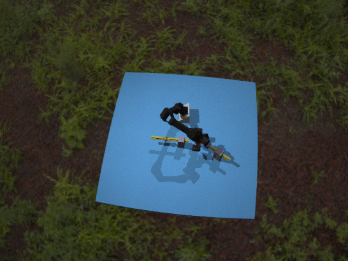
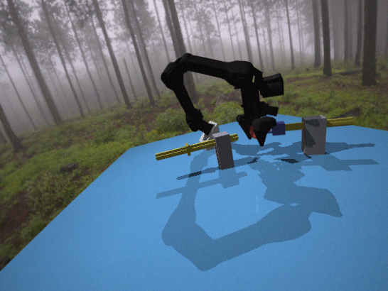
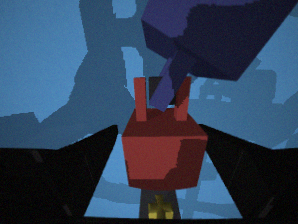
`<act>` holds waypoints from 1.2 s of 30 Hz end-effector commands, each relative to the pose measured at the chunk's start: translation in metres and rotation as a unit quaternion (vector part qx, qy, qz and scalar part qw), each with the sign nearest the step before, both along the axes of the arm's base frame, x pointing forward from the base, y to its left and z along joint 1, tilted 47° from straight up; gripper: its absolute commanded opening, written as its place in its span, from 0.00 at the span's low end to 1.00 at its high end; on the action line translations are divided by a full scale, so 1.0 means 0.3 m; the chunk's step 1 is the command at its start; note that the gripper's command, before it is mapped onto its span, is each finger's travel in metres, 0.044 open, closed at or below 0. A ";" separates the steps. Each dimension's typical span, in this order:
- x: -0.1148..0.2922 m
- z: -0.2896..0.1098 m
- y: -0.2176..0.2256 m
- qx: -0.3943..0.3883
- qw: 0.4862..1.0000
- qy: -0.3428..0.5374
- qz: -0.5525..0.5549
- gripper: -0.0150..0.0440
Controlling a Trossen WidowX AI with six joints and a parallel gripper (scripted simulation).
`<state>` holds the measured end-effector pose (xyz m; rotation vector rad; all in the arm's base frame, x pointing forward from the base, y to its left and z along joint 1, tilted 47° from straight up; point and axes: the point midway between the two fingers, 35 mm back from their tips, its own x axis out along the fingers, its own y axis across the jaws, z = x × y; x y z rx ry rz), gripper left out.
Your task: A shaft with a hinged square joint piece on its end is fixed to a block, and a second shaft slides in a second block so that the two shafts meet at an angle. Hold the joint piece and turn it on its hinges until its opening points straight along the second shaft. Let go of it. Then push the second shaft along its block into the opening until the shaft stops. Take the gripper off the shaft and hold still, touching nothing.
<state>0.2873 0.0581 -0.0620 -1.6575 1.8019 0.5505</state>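
The red joint piece (image 2: 253, 132) (image 3: 165, 157) hangs by its prongs on the purple hinge part (image 1: 208, 145) (image 2: 278, 128) (image 3: 215, 35) of the fixed yellow shaft (image 1: 227, 157) (image 2: 295, 126). My gripper (image 2: 256, 140) (image 3: 157, 128) is open, with one finger on each side of the red piece and gaps between. The second yellow shaft (image 1: 158, 138) (image 2: 170, 154) (image 3: 161, 207) runs through its block. In the wrist view its near end lies below the red piece, roughly in line with it and outside it. The inside of the opening is hidden.
The fixed shaft's grey block (image 1: 218, 153) (image 2: 314, 136) stands on the right; the second shaft's grey block (image 1: 181, 140) (image 2: 224, 150) stands left of the gripper. A small crosspiece (image 2: 187, 149) sticks out from the second shaft, beyond its block. All stand on a blue mat (image 1: 143, 95) (image 2: 106, 213).
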 end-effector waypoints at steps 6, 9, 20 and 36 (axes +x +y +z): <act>0.001 0.066 0.071 0.003 1.000 0.001 0.002 1.00; 0.001 0.066 0.071 0.003 1.000 0.001 0.002 1.00; 0.021 0.141 0.164 0.007 0.987 -0.121 -0.105 1.00; 0.020 0.283 0.315 0.017 0.906 -0.314 -0.284 1.00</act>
